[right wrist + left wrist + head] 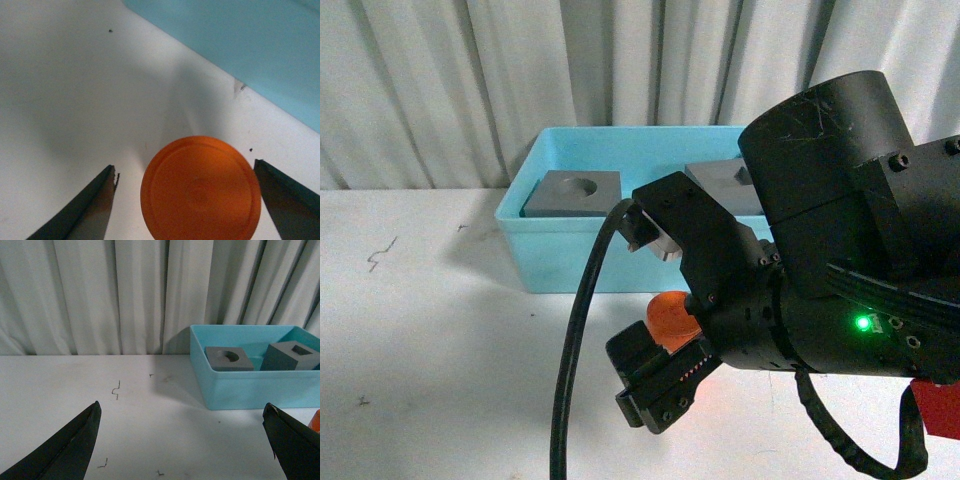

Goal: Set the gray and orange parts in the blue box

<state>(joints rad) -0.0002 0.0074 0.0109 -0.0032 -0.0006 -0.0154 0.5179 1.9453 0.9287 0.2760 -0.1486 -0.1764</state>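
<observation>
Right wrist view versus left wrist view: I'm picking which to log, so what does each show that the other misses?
Only the right wrist view shows the orange cylinder's whole top, between the open right gripper. Only the left wrist view shows both gray cubes inside the blue box, the curtain and the open left gripper. Both show box and table.

The rectangular plastic bin (555,262) is light turquoise; both matte cubes (573,193) (291,355) inside are plain gray. The round cylinder (201,190) is solid orange, on a white tabletop (430,330) before pale pleated curtains (100,295).
</observation>
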